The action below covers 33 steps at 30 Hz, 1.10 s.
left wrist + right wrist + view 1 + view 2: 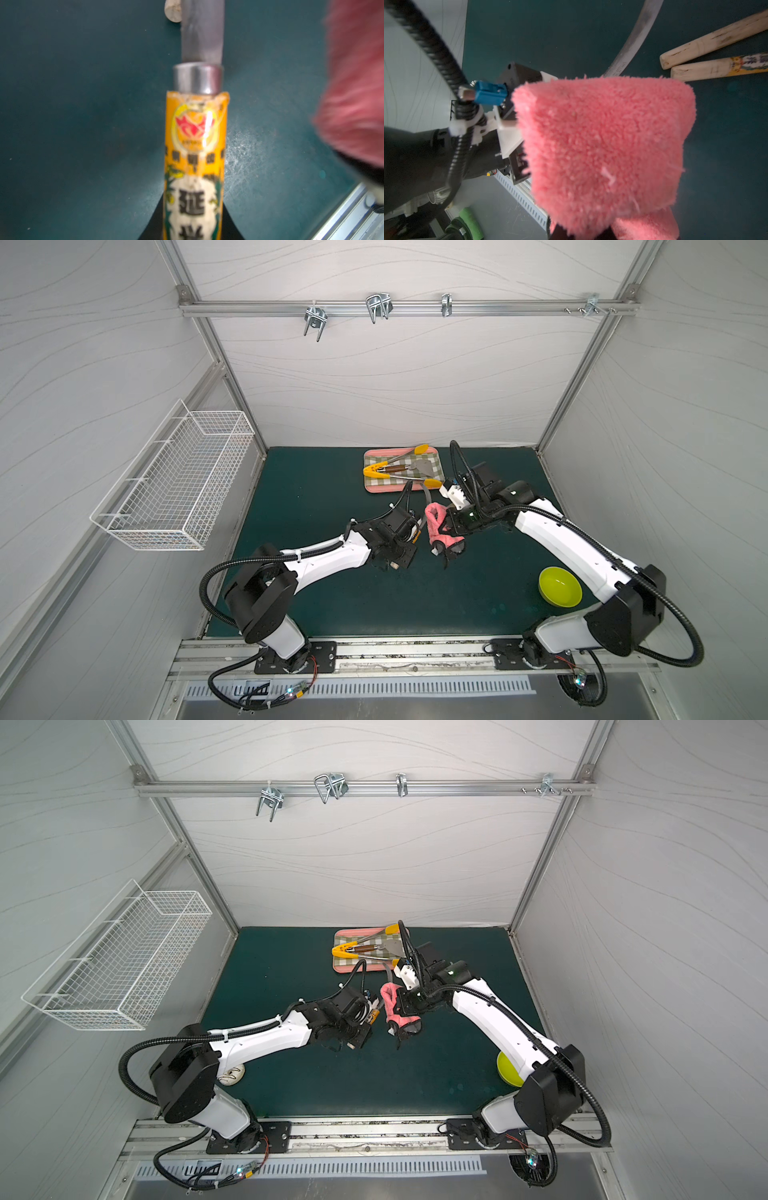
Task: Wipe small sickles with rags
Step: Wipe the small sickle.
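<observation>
Left jaws pinch a sickle handle (pixel 195 145), right jaws pinch the rag (pixel 604 145) beside it.

The rag (pixel 604 149) is fluffy pink with a black back. The sickle (pixel 195 145) has an orange label with a red mark. The tray (pixel 382 489) has green checks and a pink rim. The bowl (pixel 560 587) is yellow-green.

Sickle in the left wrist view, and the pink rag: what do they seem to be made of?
The sickle: dull grey metal blade, likely steel; shiny metal collar; then a glossy orange printed label with torn edge, probably paper. The rag: soft pink fuzzy pile, likely synthetic microfibre; dark backing.
</observation>
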Available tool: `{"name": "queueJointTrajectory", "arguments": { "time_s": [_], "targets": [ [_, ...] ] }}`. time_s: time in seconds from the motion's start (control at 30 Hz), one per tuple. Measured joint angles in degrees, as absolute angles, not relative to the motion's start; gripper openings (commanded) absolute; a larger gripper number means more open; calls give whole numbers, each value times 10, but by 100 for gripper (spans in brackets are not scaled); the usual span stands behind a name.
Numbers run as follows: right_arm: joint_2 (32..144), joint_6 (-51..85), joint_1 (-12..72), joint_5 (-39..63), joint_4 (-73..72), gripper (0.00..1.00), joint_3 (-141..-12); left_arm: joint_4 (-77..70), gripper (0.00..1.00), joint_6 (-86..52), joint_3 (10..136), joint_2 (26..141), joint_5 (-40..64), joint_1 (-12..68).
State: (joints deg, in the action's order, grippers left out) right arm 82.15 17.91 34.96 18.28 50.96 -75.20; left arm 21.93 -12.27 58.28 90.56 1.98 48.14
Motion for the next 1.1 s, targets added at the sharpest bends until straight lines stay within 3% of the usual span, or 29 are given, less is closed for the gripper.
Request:
{"name": "queueJointTrajectory", "arguments": {
  "time_s": [0.53,1.1],
  "targets": [
    [924,212,342,211,458,0,-745,205,0,-140,522,848,-27,536],
    [1000,160,330,233,504,0,-855,237,0,-156,488,817,-54,569]
  ]
}}
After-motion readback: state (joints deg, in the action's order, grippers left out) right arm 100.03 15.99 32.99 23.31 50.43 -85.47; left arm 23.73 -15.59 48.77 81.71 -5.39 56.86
